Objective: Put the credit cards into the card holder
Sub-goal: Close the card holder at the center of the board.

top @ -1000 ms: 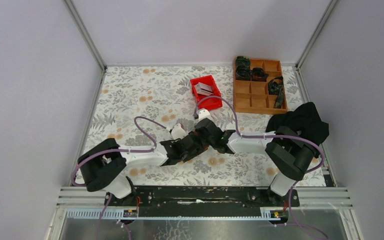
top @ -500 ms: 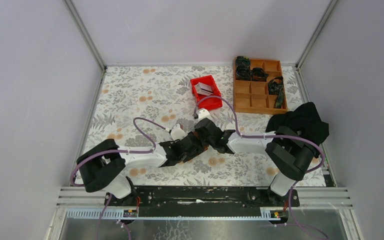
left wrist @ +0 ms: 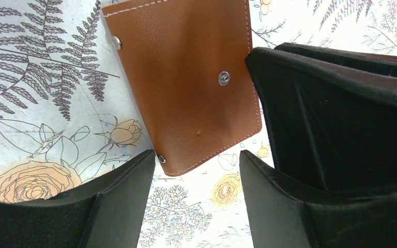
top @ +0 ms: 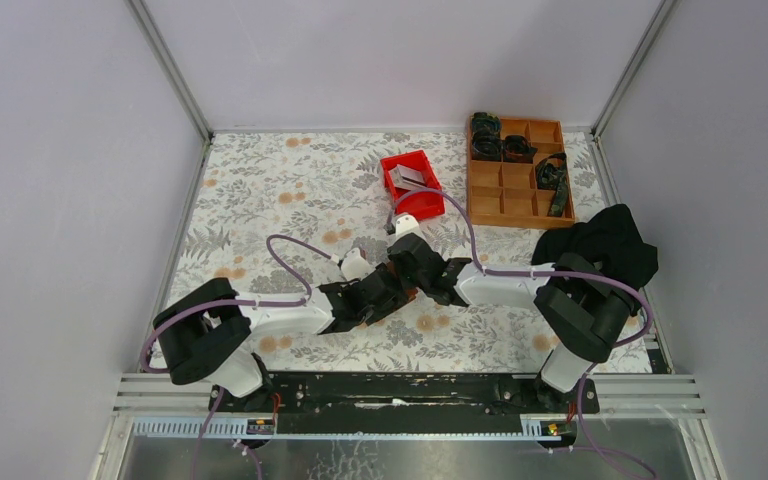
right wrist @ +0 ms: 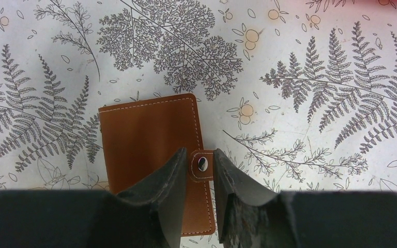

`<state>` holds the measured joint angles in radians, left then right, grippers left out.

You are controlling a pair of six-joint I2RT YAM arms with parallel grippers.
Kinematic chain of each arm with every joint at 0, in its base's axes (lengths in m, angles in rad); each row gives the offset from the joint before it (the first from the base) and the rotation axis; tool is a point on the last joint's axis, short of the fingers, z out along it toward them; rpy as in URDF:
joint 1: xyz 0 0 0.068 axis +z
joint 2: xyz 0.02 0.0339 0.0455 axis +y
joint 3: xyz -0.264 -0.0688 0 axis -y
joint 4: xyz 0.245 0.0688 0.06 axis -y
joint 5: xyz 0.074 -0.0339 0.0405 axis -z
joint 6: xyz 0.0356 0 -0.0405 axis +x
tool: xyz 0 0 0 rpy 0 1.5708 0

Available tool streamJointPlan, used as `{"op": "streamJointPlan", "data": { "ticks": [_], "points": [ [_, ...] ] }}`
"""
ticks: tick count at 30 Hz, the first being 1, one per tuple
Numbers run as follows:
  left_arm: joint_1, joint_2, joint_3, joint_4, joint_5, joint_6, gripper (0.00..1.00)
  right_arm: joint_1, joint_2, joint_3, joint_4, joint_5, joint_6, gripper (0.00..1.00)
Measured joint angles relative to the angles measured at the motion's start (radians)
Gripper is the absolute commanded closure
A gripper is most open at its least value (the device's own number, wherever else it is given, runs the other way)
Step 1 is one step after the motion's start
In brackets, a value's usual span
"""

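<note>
- Hardly anything has shifted in the last second; both wrists meet at mid-table as before, and the right forearm has moved a shade.
- Wallet (right wrist: 144,150): closed and lying flat on the table (right wrist: 289,77) under both wrists.
- Right claw (right wrist: 200,151): narrowed onto the snap tab (right wrist: 201,164), with a finger against each side and nothing else held.
- Left claw (left wrist: 196,155): spread wide and empty. The wallet's corner lies between its fingers; I cannot tell whether they touch it.
- Cards (top: 407,178): in the red bin (top: 426,192), well apart from the wallet.
- Step in hand, by my judgement: unsnapping the wallet — no card is loaded yet.
- Next move: lift the tab free while the left claw pins the body, or the wallet may drag.
</note>
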<state>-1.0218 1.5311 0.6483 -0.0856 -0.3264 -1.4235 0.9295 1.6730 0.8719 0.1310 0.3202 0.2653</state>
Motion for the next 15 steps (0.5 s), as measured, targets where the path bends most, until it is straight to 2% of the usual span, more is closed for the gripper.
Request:
{"op": "streamJointPlan", "data": {
  "ticks": [15],
  "points": [
    [-0.01, 0.0, 0.0, -0.001, -0.016, -0.011, 0.3, 0.0, 0.0, 0.0, -0.024, -0.01, 0.0, 0.76]
  ]
}}
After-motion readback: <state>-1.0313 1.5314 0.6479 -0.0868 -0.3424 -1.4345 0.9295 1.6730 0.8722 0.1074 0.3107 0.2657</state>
